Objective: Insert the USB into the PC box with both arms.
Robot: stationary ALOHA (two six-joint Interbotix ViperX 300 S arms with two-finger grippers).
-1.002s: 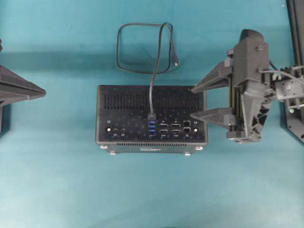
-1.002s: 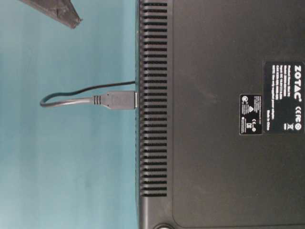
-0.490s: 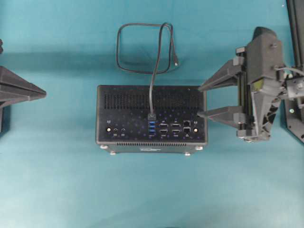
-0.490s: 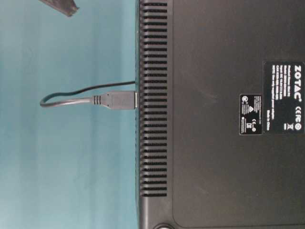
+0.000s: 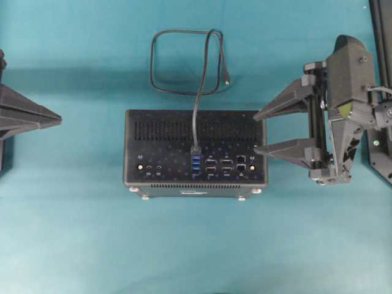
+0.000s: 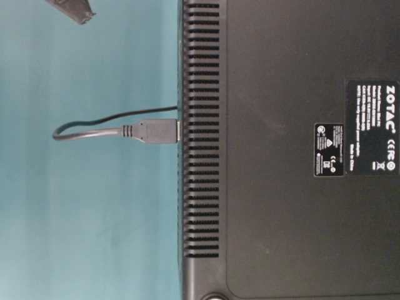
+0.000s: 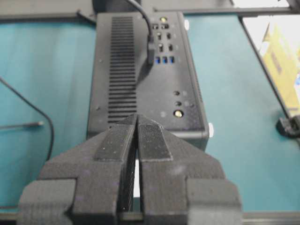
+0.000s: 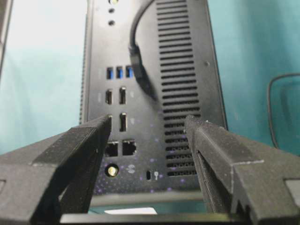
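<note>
teal cloth covers the whole table [image 5: 73, 233], and the pc box [image 5: 165, 144] sits near the middle of it with its port side facing up toward the overhead camera. a vent strip [image 5: 196, 130] runs along the upper part of that face, and lower down i can see the stacked blue ports [image 5: 196, 164], other sockets and two gold connectors near the left and right ends.

the usb [image 5: 184, 61] is plugged in: its black plug [image 5: 196, 150] stands in the box just above the blue ports, and from table level the plug [image 6: 156, 131] meets the box edge squarely. from there the cable climbs over the vent strip and off the far edge, then lies in a loose loop on the cloth behind the box, its tiny connector [image 5: 227, 81] lying free beside the loop.

the right gripper [image 5: 255, 130] is at the right edge of the box with its two pointed fingers spread wide and nothing between them. seen from above, one tip is at the upper right corner of the box and the other at the right edge by a gold connector; i can't tell if they touch it.

the left gripper [image 5: 59, 120] is well off to the left, apart from the box. its wrist view shows the fingers [image 7: 150, 140] pressed together with nothing in them, pointing at the box's near end.
</note>
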